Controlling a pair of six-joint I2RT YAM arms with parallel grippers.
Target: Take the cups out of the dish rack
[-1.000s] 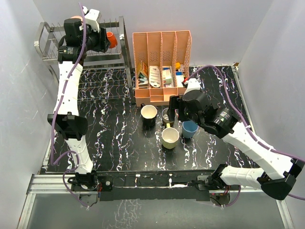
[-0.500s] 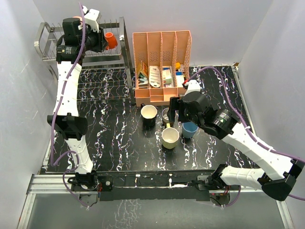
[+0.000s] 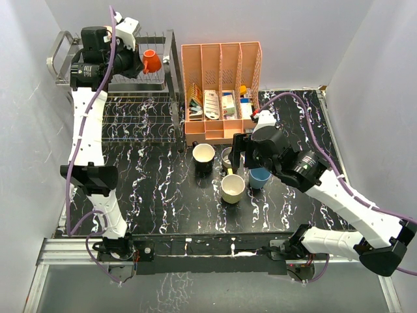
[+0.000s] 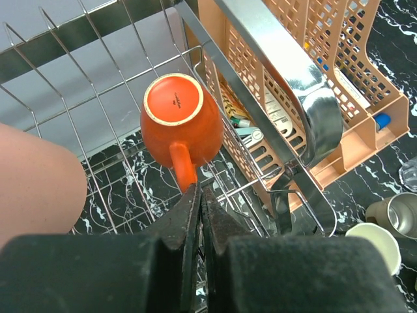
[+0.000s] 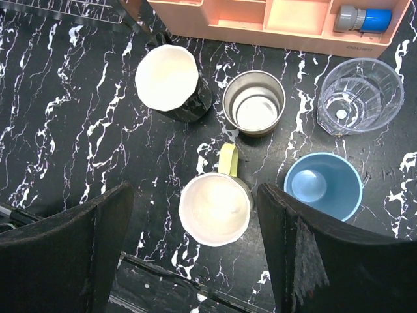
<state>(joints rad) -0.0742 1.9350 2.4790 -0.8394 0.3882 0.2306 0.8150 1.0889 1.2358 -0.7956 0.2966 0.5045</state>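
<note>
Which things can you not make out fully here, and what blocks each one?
Top view: the clear glass is hidden behind the right arm.
Top view: the left gripper's fingertips are hidden under its wrist.
Left wrist view: the pink tumbler is cut off by the left edge.
Left wrist view: the orange cup shows its base; its inside faces away.

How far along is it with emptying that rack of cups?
Done: five cups stand on the table: black mug, metal cup, yellow mug, blue cup, glass. In hand: nothing; the left gripper is shut beside the handle of the orange cup at the dish rack. Left: the orange cup and the pink tumbler beside it.
</note>
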